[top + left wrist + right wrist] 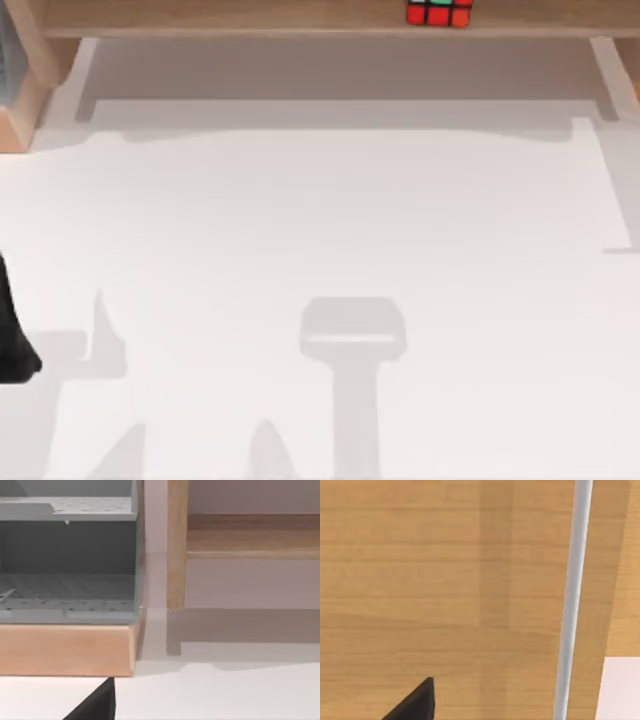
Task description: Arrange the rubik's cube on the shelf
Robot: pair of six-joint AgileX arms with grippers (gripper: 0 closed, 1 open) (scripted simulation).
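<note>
White table (330,230) takes most of the top view, bare surface crossed by grey shadows, including an arm-shaped one near the lower middle; shelf (250,15) runs along the table's far edge across the whole width, a long light-brown wooden board with a wooden side support at the left (25,85) and pale uprights near each end; left wrist view has the same shelf (250,540) side-on, board carried by a wooden post (176,545) standing on the table, shadow under it; beside that post, a grey perforated rack (67,555) with two tiers sits on a light wooden base (67,650), just beside the post but apart from it; right wrist view looks close onto wood-grain board surface (435,580) with a pale upright (572,600) crossing it and a corner of white table (622,690) past it; left arm (12,335) is a dark shape at the table's left edge in the top view, low down, well apart from the shelf; left gripper (95,705) is a dark tip at the edge of its wrist view, pointing toward the rack base, open or closed cannot tell; right gripper (415,702) is a dark tip over the wooden board in its wrist view, open or closed cannot tell, nothing seen held; rubik's cube (439,12) sits on the shelf board right of centre, at the top edge of the top view, red, green and orange stickers in a black grid, upright, flat on the board, tiny against the shelf, well apart from the left arm.
</note>
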